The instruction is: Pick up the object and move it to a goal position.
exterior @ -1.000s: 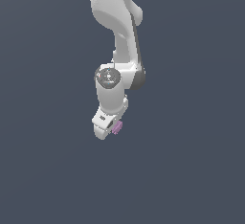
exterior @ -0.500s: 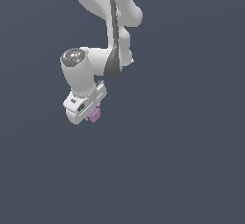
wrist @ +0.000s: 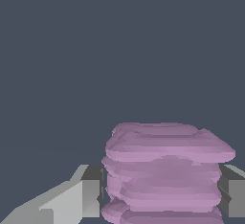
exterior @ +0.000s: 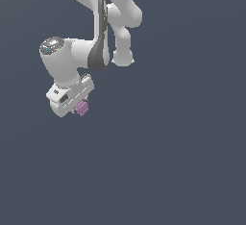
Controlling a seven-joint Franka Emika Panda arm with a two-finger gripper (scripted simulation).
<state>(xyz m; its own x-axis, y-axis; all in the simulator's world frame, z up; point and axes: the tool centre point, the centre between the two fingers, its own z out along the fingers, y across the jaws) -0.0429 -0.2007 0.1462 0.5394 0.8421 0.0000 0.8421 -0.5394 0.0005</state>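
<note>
**Arm swung toward the exterior view's left; spool held in the jaws**

Compared with half a second ago, the white jointed robot arm (exterior: 96,41) has carried its wrist further toward the exterior view's left and turned it, so that the round wrist cap now sits higher and more to the left. One second ago the wrist hung near the middle of that view. The load has travelled with it throughout.

The white two-fingered gripper (exterior: 80,106) is clenched on the small pink-purple ribbed spool-like block (exterior: 81,107), which hangs at the gripper's lower end, above the plain dark grey ground (exterior: 168,161); no contact with that ground is visible.

In the wrist view the block (wrist: 165,170) sits between the grey finger pads (wrist: 91,192), one on each side, touching it. Its ribs run across from pad to pad in stacked layers. It is stubby; its long axis cannot be told with certainty.
</note>
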